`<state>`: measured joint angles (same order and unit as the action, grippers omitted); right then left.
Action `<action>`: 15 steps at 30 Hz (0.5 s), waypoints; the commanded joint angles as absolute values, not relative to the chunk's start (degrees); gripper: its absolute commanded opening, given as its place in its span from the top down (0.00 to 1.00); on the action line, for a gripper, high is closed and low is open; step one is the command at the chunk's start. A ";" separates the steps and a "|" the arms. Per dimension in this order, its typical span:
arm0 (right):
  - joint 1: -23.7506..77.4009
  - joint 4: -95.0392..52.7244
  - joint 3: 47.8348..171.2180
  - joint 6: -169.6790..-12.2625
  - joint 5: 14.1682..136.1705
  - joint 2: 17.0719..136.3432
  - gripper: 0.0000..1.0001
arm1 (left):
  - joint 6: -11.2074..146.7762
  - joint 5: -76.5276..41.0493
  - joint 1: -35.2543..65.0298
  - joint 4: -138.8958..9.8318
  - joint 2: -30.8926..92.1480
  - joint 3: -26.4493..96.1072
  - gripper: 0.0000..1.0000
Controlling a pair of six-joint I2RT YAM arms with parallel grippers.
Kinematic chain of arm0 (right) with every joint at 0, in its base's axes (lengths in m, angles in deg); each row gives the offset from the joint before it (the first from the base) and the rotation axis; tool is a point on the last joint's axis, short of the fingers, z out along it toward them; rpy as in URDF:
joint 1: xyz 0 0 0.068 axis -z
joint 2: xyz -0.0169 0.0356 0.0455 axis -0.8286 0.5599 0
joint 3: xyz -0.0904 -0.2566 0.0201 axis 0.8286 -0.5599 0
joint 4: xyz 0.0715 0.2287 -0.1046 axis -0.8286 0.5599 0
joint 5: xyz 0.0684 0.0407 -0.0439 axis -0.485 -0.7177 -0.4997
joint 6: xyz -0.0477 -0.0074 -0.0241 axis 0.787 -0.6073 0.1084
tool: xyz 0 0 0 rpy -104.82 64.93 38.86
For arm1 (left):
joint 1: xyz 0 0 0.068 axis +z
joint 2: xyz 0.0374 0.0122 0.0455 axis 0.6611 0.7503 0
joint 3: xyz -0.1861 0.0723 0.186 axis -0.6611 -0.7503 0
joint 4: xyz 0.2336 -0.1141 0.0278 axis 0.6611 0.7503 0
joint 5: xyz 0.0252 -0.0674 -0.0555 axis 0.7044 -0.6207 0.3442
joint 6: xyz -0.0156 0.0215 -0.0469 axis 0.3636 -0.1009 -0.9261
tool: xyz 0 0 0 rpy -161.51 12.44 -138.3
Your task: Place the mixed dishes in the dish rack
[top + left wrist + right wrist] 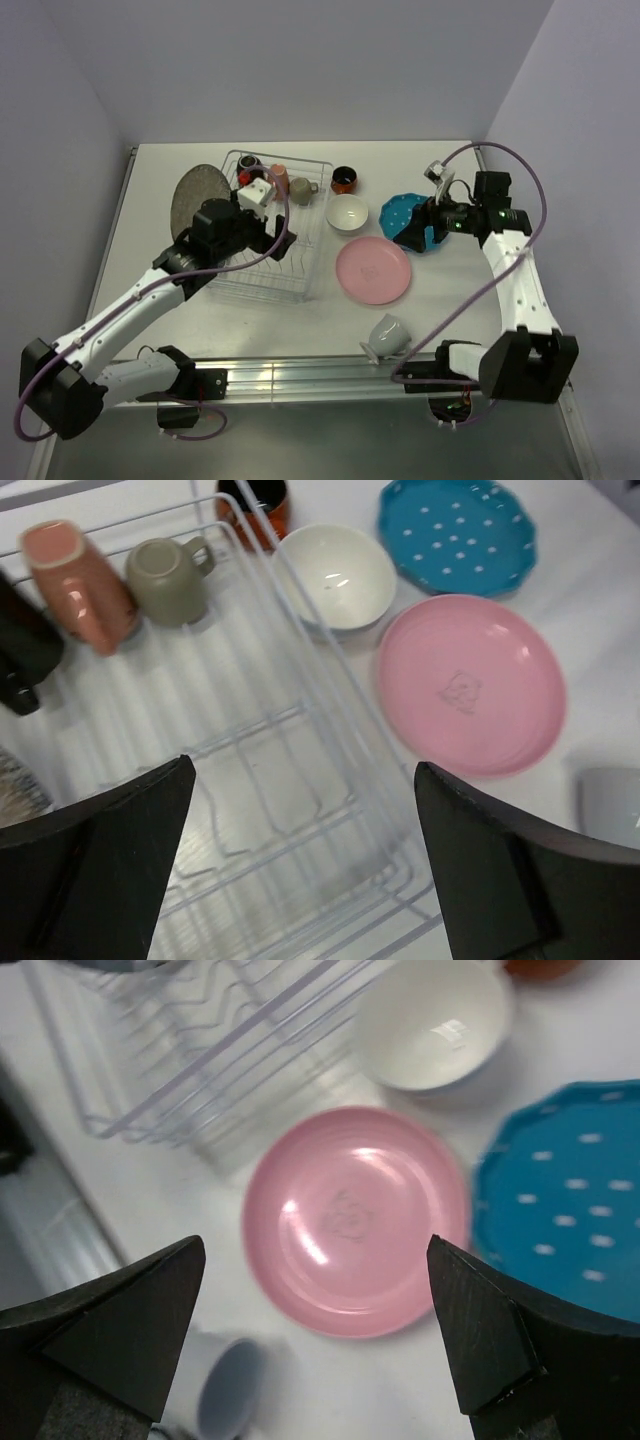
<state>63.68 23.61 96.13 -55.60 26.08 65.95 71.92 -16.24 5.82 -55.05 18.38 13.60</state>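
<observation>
Rack (pixel 300 272) mid-table holds pink mug (pixel 78 585), grey mug (pixel 168 580) and black mug (pixel 25 645) at its far end. Pink plate (pixel 373 270), bowl (pixel 347 213) and teal plate (pixel 400 212) lie to its right. The pink plate's centre stamp is unreadable. Left gripper (pixel 305 850) is spread wide, empty, over rack. Right gripper (pixel 315 1330) is spread wide above teal plate.

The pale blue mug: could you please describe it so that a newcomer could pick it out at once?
Start at the wire dish rack, then move to the pink plate just right of it. The pale blue mug sits alone on that plate's near side, by the front edge of the table; every other mug is up around the rack's far end.
</observation>
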 commanded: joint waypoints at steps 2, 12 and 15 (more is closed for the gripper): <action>63.25 6.82 93.84 -64.11 43.84 58.83 0.00 | 77.07 -7.74 5.97 -56.19 10.79 9.95 0.01; 64.21 -14.80 75.83 -82.82 70.21 37.39 0.00 | 77.17 4.23 5.97 -60.41 -0.48 0.81 0.01; 67.19 -14.46 74.59 -86.08 67.79 36.67 0.00 | 77.60 4.41 5.97 -60.14 -1.45 0.72 0.01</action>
<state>64.97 -7.62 75.39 -78.79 62.21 37.41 76.80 1.51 5.84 -57.08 -0.03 0.66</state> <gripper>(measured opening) 0.997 0.993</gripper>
